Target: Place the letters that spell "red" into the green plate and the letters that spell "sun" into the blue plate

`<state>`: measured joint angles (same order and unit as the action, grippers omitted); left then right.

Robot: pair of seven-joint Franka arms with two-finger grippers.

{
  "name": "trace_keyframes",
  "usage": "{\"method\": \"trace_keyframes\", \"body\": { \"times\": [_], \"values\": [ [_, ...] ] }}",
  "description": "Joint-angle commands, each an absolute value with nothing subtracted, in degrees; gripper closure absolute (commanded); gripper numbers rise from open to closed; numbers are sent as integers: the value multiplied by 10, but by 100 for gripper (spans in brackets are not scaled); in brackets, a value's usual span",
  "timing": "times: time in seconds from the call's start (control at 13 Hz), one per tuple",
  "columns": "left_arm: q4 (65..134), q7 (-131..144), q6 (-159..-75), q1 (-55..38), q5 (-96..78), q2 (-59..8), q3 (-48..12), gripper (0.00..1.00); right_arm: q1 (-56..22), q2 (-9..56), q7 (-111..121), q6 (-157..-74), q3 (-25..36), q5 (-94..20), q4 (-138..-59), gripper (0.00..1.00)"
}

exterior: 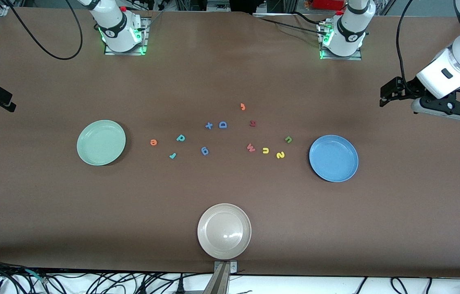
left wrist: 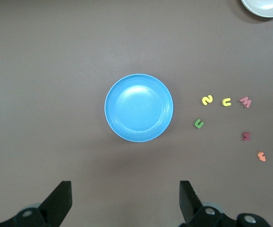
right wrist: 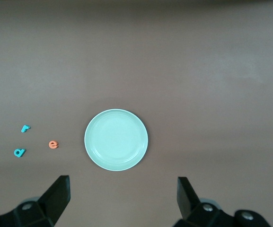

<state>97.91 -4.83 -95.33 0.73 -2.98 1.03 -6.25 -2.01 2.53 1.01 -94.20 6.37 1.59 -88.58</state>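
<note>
The pale green plate (exterior: pixel 101 142) lies toward the right arm's end of the table, the blue plate (exterior: pixel 333 158) toward the left arm's end. Beside the green plate lie the orange "e" (exterior: pixel 153 142), teal "d" (exterior: pixel 181 138) and teal "r" (exterior: pixel 172 155). Beside the blue plate lie the yellow "s" (exterior: pixel 280 154), yellow "u" (exterior: pixel 265 150) and olive "n" (exterior: pixel 288 139). Both plates hold nothing. My left gripper (left wrist: pixel 125 198) hangs open over bare table beside the blue plate (left wrist: pixel 138 108). My right gripper (right wrist: pixel 123 196) hangs open over bare table beside the green plate (right wrist: pixel 116 139).
A beige plate (exterior: pixel 224 231) sits near the table's front edge. Between the two letter groups lie a red "W" (exterior: pixel 250 147), a blue "D" (exterior: pixel 223 124), two more blue letters (exterior: pixel 205 151), an orange hook (exterior: pixel 243 106) and a dark red letter (exterior: pixel 252 123).
</note>
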Motion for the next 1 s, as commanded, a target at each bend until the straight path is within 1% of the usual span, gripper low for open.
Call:
{"method": "trace_keyframes", "body": {
  "times": [0.0, 0.92],
  "values": [
    [964, -47, -951, 10, -18, 4, -67, 0, -18, 28, 7, -937, 60, 9, -879, 0],
    [964, -48, -951, 10, -18, 3, -67, 0, -18, 35, 13, -937, 58, 13, -883, 0]
  ]
}}
